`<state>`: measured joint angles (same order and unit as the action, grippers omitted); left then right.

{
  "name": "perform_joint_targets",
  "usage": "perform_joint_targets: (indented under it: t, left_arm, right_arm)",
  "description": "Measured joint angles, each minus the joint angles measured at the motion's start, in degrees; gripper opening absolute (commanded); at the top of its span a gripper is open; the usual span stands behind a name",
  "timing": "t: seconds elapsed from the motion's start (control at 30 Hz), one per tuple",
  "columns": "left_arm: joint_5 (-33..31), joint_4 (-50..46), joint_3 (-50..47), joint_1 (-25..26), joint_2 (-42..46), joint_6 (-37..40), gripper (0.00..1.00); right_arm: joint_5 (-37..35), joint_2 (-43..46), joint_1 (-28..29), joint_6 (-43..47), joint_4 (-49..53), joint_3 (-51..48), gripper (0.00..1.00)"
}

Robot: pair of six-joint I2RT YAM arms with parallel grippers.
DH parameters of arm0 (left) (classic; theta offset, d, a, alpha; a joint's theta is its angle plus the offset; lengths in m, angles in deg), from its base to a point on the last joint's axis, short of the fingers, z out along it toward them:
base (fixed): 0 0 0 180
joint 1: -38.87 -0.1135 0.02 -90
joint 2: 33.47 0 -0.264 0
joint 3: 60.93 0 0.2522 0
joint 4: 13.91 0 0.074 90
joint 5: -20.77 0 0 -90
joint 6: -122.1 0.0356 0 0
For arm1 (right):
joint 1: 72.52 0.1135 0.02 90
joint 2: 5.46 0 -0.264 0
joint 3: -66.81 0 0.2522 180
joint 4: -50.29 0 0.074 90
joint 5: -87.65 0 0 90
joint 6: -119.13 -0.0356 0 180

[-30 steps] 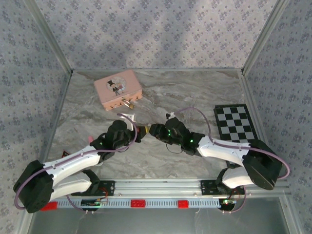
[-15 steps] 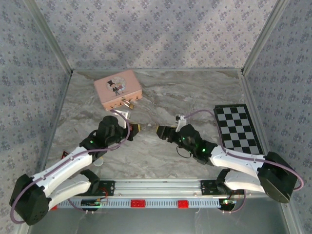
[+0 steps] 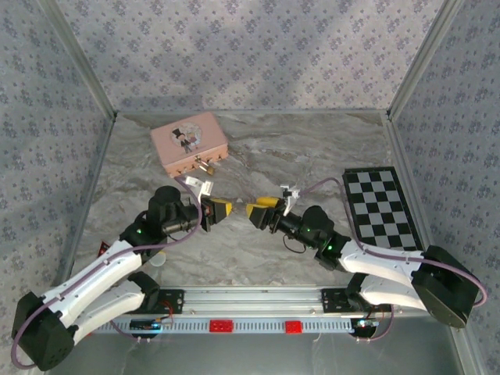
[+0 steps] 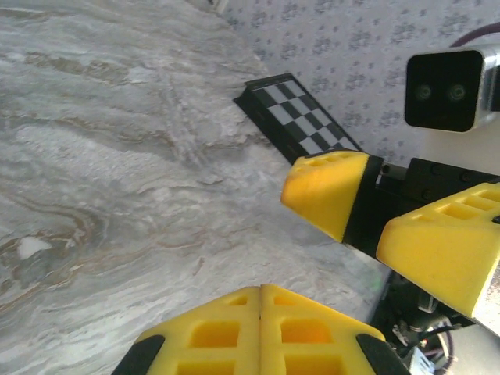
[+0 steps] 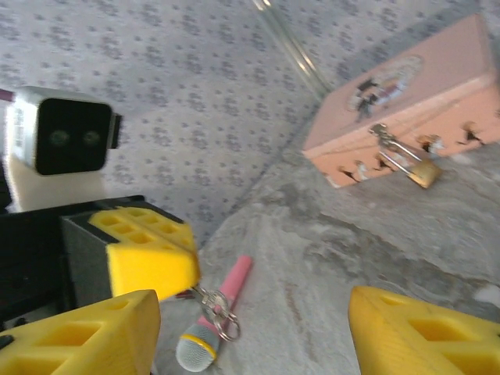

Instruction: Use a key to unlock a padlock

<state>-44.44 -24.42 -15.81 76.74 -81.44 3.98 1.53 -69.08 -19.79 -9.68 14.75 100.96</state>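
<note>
Your left tool [image 3: 219, 209] pinches a silver key ring [image 5: 215, 308]. Your right tool [image 3: 262, 209] stands spread; the tiny brass padlock [image 5: 422, 170] sits upper right.

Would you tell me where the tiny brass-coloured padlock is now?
In the top view the tiny brass-coloured padlock sits against the near side of the pink rectangular box, just left of centre, beyond the left gripper.

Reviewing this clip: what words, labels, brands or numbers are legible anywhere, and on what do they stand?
None readable.
Pink box: lid picture and front marks, too small to read.
Checkerboard: plain squares, no text.
Red tags on the front rail: too small, nothing legible.
</note>
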Motion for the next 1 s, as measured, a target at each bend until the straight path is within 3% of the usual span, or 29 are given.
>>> perform_joint_targets:
  t: [0.43,0.9,1.0]
  left_arm:
    - [5.5,0.6,0.1,0.0,4.1,0.0,0.00]
    - [7.8,2.6,1.2,0.0,5.1,-0.9,0.00]
    - [8.3,2.8,1.6,0.0,5.1,-0.9,0.00]
  right_arm:
    - [12.1,-2.7,-1.2,-0.8,-8.5,0.1,0.62]
    - [20.1,-10.3,-1.3,-4.7,-17.7,2.3,0.46]
    - [21.0,-10.3,-1.3,-5.1,-18.8,2.4,0.39]
